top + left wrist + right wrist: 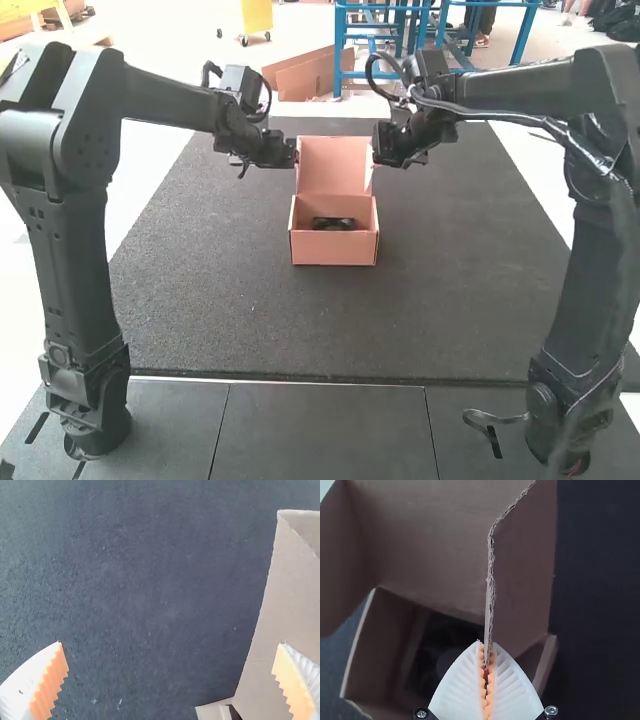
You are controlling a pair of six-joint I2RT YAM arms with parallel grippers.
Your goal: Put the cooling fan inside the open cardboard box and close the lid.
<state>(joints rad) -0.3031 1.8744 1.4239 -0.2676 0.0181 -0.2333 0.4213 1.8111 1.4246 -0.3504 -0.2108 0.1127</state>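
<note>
Item 1. Left gripper: hovering over the black mat at the 10 o'clock corner of the cardboard box. Its jaws are standing wide apart. In the left wrist view the lid's left edge is lying just inside one orange-padded finger, while the other finger is hanging over bare mat. Whether pad and cardboard are touching cannot be told.

Item 2. Cardboard box: sitting at the mat's centre, open on top, between the two grippers. Its lid is standing upright at the 12 o'clock side of the opening.

Item 3. Cooling fan: lying dark on the box floor, below both sets of jaws and gripped by neither.

Item 4. Right gripper: sitting at the box's 2 o'clock corner. Its white ribbed fingers are pressing together on the thin edge of the lid's right flap, with the box opening showing beneath.
</note>
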